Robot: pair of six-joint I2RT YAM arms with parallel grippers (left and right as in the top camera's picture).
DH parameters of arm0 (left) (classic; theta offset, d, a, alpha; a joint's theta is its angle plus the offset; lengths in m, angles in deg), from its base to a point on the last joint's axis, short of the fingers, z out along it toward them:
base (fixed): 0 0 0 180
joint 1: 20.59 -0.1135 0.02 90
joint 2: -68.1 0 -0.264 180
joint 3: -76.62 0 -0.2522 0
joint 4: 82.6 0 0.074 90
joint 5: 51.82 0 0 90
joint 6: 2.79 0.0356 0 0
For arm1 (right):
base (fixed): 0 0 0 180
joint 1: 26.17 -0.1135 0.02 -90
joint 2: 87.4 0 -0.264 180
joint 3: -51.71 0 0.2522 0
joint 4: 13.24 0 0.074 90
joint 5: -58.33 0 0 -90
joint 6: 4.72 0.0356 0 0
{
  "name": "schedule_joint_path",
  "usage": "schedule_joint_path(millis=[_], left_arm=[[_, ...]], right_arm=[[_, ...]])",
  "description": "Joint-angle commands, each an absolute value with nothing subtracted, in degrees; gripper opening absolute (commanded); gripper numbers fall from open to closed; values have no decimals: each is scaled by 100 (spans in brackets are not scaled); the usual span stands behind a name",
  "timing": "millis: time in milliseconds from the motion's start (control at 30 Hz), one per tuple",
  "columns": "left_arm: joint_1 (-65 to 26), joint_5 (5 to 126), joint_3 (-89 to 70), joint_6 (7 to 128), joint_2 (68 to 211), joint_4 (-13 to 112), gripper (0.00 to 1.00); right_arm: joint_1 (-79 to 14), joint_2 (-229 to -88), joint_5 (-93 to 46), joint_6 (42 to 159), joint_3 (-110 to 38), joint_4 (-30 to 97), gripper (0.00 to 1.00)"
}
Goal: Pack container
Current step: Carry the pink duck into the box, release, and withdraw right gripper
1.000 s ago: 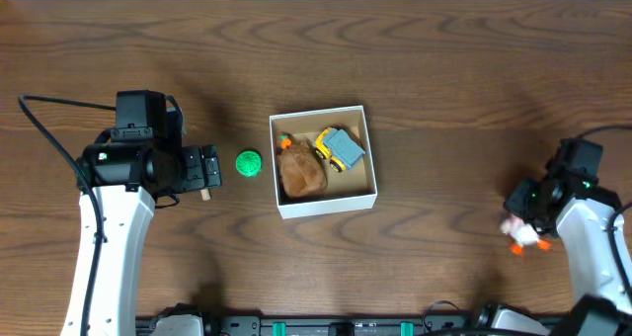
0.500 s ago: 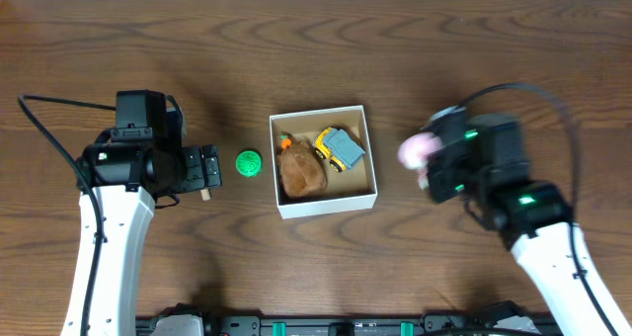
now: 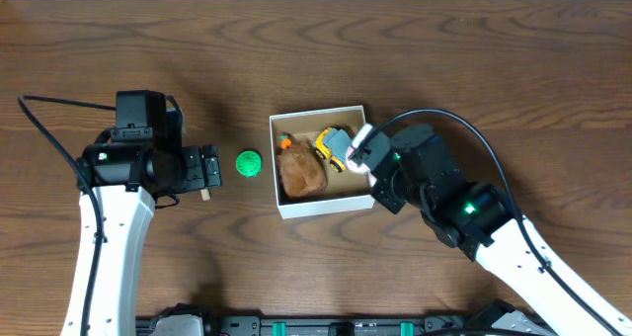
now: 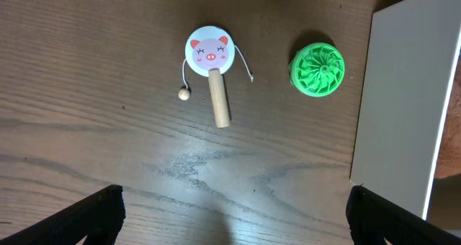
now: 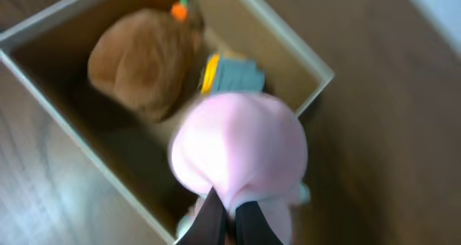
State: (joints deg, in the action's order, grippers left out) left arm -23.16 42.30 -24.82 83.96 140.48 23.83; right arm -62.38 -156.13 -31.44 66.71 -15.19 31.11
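I am working over a dark wooden table, with the right arm reaching in from its own side and the left arm parked on the other. The container, a square white-walled cardboard box with a tan inside, sits directly under and ahead of the right gripper; in the right wrist view its rim runs past the fingers on the far side. From the left gripper the box is off to the right, and only its white wall shows at the edge of the left wrist view. A brown plush toy lies inside, filling the half of the box farthest from the right gripper. That gripper is clamped on a pink soft toy, which hangs over the box's near edge; overhead it shows as a pale pink lump at the fingertips. A yellow and grey toy truck lies in the box right beneath the pink toy, beside the plush. The left gripper stands with its fingers spread wide and nothing between them. Just ahead of it on the bare wood lies a small pig-faced rattle drum with a wooden handle, and to the right of that a ridged green disc, between the drum and the box wall.
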Motion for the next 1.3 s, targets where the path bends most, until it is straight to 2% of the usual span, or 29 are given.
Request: schedule_joint_path(millis=[0, 267, 500, 567, 600, 700, 733, 800, 867, 1000, 1033, 1067, 1100, 1167, 1200, 1267], left_arm=[[-2336, 4227, -2461, 8223, 14076, 2372, 98], [-2336, 4227, -2461, 8215, 14076, 2392, 98], [-2338, 4227, -2461, 8215, 14076, 2392, 98], [-2338, 4227, -2461, 8217, 14076, 2392, 98], [-2336, 4227, -2461, 8217, 14076, 2392, 98], [-2338, 4227, -2461, 8215, 14076, 2392, 98], [-2338, 4227, -2461, 8217, 14076, 2392, 98], [-2338, 4225, -2461, 8215, 14076, 2392, 98], [-2336, 4227, -2461, 8217, 14076, 2394, 98], [-2336, 4236, -2461, 8215, 14076, 2418, 98], [-2336, 4299, -2461, 8217, 14076, 2418, 99], [-2336, 4400, -2461, 8219, 14076, 2431, 97], [-2336, 4505, -2461, 8219, 14076, 2449, 91], [-2336, 4689, -2461, 8217, 14076, 2519, 93], [-2336, 4758, -2461, 8217, 14076, 2569, 98], [-2336, 4826, -2461, 8217, 14076, 2669, 98]], right_arm=[[-6448, -15610, -3127, 6236, -1747, 2988, 1], [-6931, -16187, -3015, 6188, -1747, 2897, 1], [-6986, -16837, -3013, 6403, -1747, 2853, 3], [-6988, -16926, -3011, 6453, -1745, 2842, 23], [-6986, -16944, -3013, 6470, -1745, 2842, 47], [-6986, -16928, -3043, 6466, -1751, 2726, 73], [-6986, -16913, -3087, 6468, -1762, 2639, 74], [-6986, -16861, -3190, 6466, -1836, 2516, 72], [-6986, -16758, -3413, 6470, -2016, 2457, 62], [-6931, -16491, -4700, 7273, -2494, 2483, 34], [-6887, -16421, -5035, 7559, -2582, 2545, 24], [-6822, -16325, -5395, 7893, -2660, 2641, 14], [-6745, -16235, -5669, 8212, -2704, 2763, 7], [-6531, -16010, -6023, 8977, -2730, 3098, 1], [-6395, -15899, -6038, 9325, -2730, 3301, 1], [-6030, -15689, -5988, 10101, -2730, 3828, 1]])
